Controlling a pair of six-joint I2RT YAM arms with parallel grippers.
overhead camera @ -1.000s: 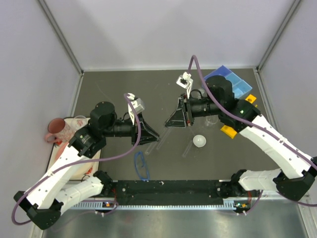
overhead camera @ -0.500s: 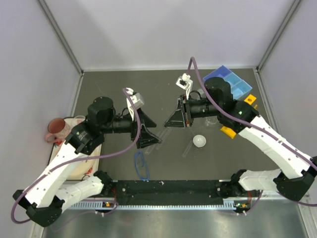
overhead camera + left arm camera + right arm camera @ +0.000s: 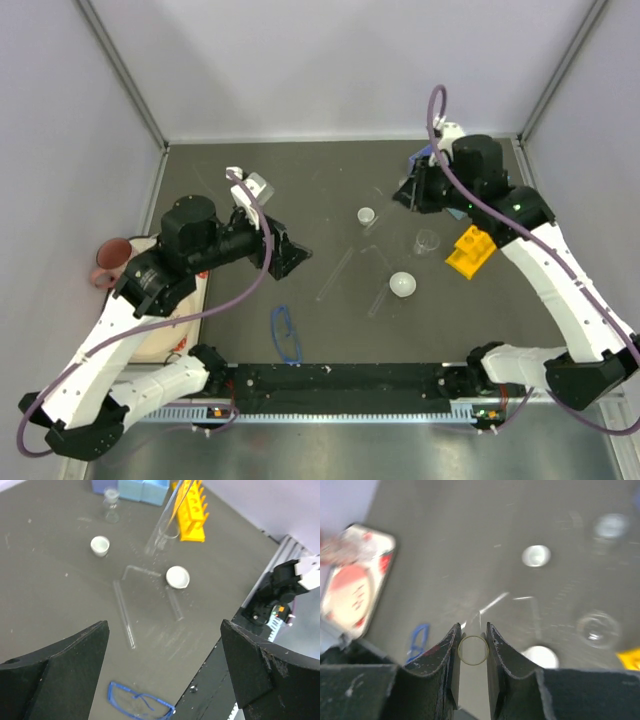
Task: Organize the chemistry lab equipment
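Well, nothing here carries writing I can read: the red marks on the pink plate (image 3: 355, 587) are too blurred. My right claw (image 3: 472, 630) is pinched narrow on a thin clear tube (image 3: 473, 650). I see the tube end-on, its long axis running back along my fingers, raised over the far right of the table (image 3: 250, 190). My left claw (image 3: 164, 625) gapes wide, gripping nothing, above two more tubes (image 3: 124, 612). They lie side by side, slanting from near-left to far-right in the top view. Around them sit two white dishes (image 3: 366, 215), a beaker (image 3: 427, 242), the yellow rack (image 3: 470, 250) and blue goggles (image 3: 286, 333) near the front edge. My right arm hides most of the blue tray (image 3: 145, 489) from above.
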